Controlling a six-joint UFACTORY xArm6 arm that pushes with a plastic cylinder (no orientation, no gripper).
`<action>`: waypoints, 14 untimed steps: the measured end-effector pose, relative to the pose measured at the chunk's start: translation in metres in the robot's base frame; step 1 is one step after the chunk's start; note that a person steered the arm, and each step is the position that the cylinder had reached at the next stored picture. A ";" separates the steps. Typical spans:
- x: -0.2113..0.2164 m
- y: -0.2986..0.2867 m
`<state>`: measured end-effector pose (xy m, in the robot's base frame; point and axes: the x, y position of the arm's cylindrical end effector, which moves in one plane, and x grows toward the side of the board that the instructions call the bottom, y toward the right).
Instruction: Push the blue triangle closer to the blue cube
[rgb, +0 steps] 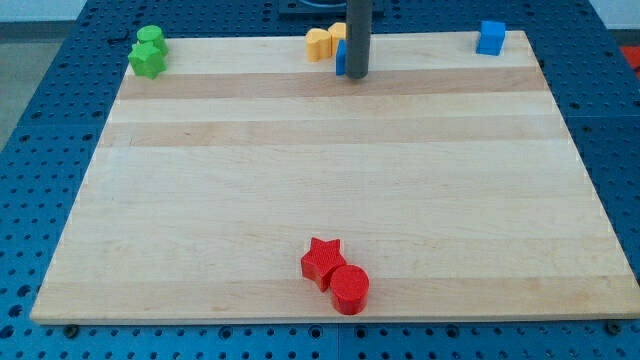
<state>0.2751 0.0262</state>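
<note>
The blue cube (491, 37) sits at the view's top right corner of the wooden board (330, 180). A blue block (341, 58), mostly hidden behind my rod, sits at the view's top centre; its shape cannot be made out. My tip (357, 75) rests on the board just right of and touching or nearly touching that blue block. The blue cube lies far to the right of my tip.
Two yellow-orange blocks (320, 43) sit just left of and behind the rod at the top edge. A green star (147, 60) and another green block (150, 37) sit at the top left corner. A red star (322, 261) and a red cylinder (350, 289) sit at the bottom centre.
</note>
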 end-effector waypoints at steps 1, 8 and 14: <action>0.010 -0.033; -0.008 0.057; -0.024 0.019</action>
<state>0.2514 0.0452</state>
